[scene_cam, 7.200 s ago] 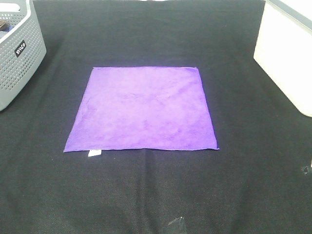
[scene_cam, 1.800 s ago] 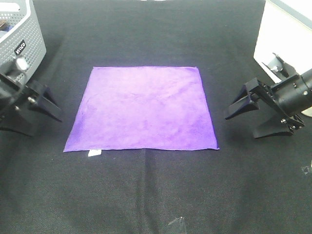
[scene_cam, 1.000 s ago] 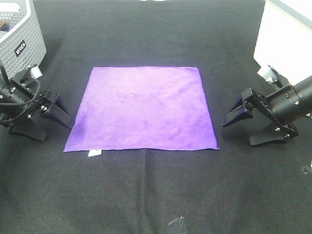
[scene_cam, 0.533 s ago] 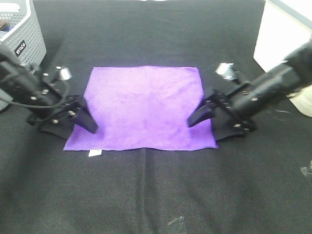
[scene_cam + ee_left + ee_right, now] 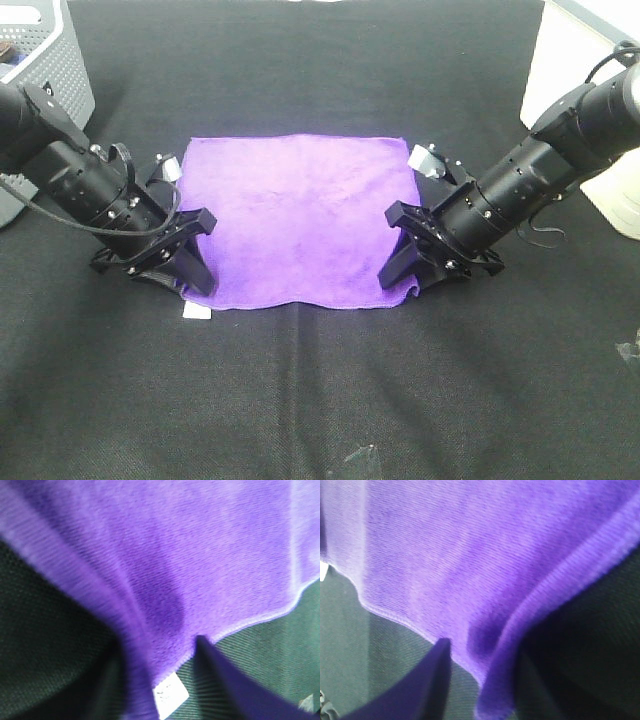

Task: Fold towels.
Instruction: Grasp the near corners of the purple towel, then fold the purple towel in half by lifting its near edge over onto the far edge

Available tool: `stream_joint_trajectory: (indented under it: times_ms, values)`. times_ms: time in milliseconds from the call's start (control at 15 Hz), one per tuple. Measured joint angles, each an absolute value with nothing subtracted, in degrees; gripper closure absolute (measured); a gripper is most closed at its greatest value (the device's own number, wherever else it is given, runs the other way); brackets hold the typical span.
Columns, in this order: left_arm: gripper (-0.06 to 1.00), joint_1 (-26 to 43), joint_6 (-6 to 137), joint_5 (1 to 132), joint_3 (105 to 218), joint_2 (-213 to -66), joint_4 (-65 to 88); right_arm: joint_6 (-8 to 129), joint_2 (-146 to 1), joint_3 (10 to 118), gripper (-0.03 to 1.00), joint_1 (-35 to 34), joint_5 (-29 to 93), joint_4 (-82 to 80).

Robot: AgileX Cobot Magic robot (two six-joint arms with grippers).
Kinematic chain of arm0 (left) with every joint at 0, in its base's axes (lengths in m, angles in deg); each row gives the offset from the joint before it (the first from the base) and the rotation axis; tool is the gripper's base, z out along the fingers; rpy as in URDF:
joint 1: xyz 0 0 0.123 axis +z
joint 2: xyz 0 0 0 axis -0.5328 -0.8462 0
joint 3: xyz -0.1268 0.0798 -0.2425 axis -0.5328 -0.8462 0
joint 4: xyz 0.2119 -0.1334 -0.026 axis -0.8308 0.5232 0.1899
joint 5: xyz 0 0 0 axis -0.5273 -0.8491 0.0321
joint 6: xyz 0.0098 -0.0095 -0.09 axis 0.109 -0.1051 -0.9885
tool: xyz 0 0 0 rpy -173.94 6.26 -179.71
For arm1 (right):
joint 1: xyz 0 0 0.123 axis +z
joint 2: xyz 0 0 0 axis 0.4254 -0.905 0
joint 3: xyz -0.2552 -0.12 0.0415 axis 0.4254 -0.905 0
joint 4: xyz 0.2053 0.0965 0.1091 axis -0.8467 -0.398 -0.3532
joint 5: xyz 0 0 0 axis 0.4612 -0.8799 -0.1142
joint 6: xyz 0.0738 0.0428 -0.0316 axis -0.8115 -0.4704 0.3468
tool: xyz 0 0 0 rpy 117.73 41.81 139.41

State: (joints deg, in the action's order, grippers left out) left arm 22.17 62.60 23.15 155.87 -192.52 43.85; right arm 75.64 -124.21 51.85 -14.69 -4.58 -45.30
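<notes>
Just starting the fold
Towel (image 5: pixel 300 215) sits unfolded on the bench (image 5: pixel 320 400); my left hand (image 5: pixel 195 250) and right hand (image 5: pixel 398 248) straddle its bunched near corners, can't tell if they're clamped yet.

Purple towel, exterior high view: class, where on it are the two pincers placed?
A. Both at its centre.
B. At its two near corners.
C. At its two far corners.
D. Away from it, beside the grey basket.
B: the left pincer and the right pincer each sit at a near corner of the purple towel, and its near edge ripples between them.
</notes>
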Motion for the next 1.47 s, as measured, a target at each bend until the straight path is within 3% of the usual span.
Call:
stream_joint_trajectory:
  times_ms: [67, 133, 200, 333, 400, 600, 1067, 1467]
  values:
    - [0.74, 22.2, 62.6, 23.2, 155.9, -192.5, 43.8, 75.6, -124.2, 51.9, 0.59, -14.7, -4.6, -45.3]
    - [0.89, 22.2, 62.6, 23.2, 155.8, -192.6, 43.6, 75.5, -124.3, 51.9, 0.71, -14.7, -4.8, -44.4]
    - [0.94, 22.0, 62.6, 23.2, 155.7, -192.6, 43.6, 75.5, -124.6, 51.8, 0.81, -14.7, -5.2, -44.2]
    - [0.94, 21.9, 62.8, 22.1, 155.7, -192.6, 42.8, 75.5, -125.0, 51.8, 0.94, -14.7, -6.9, -43.2]
    - [0.94, 21.9, 62.8, 21.1, 155.7, -192.5, 41.7, 75.5, -125.0, 51.8, 0.96, -14.7, -7.8, -42.7]
    - [0.94, 21.9, 62.8, 18.7, 154.7, -190.8, 38.1, 74.4, -123.2, 51.1, 0.96, -14.6, -9.7, -40.0]
    - [0.94, 21.5, 62.3, 20.0, 139.4, -173.0, 37.8, 67.8, -112.3, 46.1, 0.96, -14.1, -19.7, -39.6]
    - [0.94, 21.5, 62.1, 26.9, 143.2, -172.7, 37.7, 66.5, -113.3, 56.9, 0.96, -14.1, -16.7, -36.4]
